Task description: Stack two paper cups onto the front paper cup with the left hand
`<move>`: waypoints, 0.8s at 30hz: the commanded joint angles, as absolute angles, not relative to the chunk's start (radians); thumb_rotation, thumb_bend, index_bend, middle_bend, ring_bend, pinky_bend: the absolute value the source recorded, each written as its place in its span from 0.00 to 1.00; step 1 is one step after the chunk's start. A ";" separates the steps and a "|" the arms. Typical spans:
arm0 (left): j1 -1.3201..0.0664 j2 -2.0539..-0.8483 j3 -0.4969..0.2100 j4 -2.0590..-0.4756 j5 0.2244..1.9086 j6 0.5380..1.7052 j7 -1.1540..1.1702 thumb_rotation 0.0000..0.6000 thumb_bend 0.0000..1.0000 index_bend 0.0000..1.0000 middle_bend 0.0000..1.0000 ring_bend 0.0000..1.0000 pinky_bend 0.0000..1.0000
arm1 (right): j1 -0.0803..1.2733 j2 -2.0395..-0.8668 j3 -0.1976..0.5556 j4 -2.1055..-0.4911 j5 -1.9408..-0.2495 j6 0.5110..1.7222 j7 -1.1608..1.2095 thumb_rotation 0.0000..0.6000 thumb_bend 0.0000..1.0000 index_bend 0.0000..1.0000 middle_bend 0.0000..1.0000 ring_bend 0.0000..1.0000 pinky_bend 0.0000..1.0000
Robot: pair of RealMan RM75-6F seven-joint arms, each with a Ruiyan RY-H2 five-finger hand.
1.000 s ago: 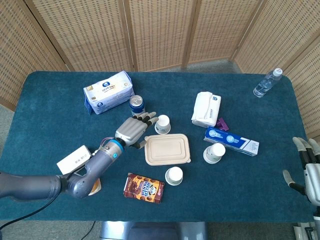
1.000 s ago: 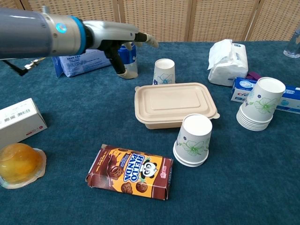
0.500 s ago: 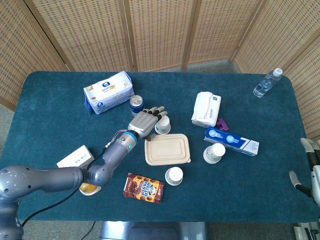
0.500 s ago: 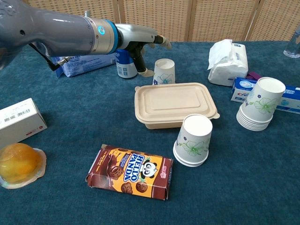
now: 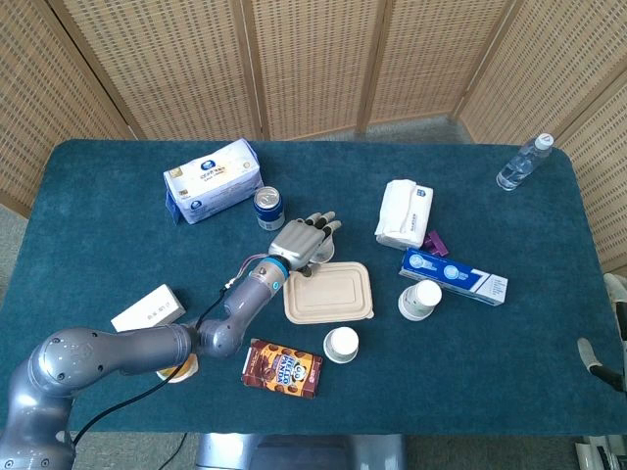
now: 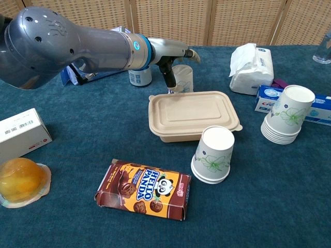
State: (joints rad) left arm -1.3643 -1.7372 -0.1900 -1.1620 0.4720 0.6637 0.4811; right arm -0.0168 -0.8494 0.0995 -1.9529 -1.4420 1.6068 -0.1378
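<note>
The front paper cup (image 5: 341,344) (image 6: 213,154) stands upside down near the table's front, just ahead of the lunch box. A second upside-down cup (image 6: 183,80) stands behind the lunch box. My left hand (image 5: 302,240) (image 6: 170,54) is over this cup, thumb down along its left side and fingers stretched above its top; the head view hides the cup under the hand. I cannot tell whether the hand touches it. A stack of several cups (image 5: 420,300) (image 6: 287,120) stands to the right. Only the thumb and a fingertip of my right hand (image 5: 591,354) show at the right edge, apart, holding nothing.
A closed beige lunch box (image 5: 328,292) (image 6: 192,113) lies between the two single cups. A cookie box (image 6: 144,188) lies front left, a can (image 5: 267,208) beside my left hand. A tissue pack (image 5: 213,179), a napkin pack (image 5: 404,213), a toothpaste box (image 5: 454,275) and a bottle (image 5: 524,162) lie further off.
My left hand has moved right, from beside the can to over the cup behind the lunch box. My right hand has slid further out of the head view.
</note>
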 commanded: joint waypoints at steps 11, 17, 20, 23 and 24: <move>-1.359 -1.765 -0.198 -1.106 0.470 0.657 0.478 1.00 0.44 0.18 0.04 0.20 0.40 | -0.020 -0.844 0.104 -1.959 -1.432 1.608 -0.134 1.00 0.37 0.00 0.14 0.01 0.30; -1.357 -1.785 -0.209 -1.077 0.481 0.654 0.470 1.00 0.45 0.24 0.08 0.25 0.44 | -0.024 -0.841 0.104 -1.962 -1.433 1.612 -0.133 1.00 0.37 0.00 0.14 0.01 0.31; -1.356 -1.792 -0.214 -1.068 0.491 0.656 0.467 1.00 0.45 0.26 0.10 0.28 0.47 | -0.027 -0.841 0.103 -1.962 -1.432 1.614 -0.130 1.00 0.37 0.00 0.14 0.01 0.31; -1.350 -1.794 -0.220 -1.069 0.503 0.663 0.461 1.00 0.45 0.28 0.13 0.31 0.50 | -0.031 -0.839 0.103 -1.961 -1.429 1.617 -0.128 1.00 0.37 0.00 0.14 0.01 0.31; -1.348 -1.793 -0.221 -1.072 0.508 0.666 0.460 1.00 0.45 0.28 0.14 0.31 0.50 | -0.031 -0.836 0.104 -1.962 -1.429 1.619 -0.125 1.00 0.37 0.00 0.14 0.01 0.31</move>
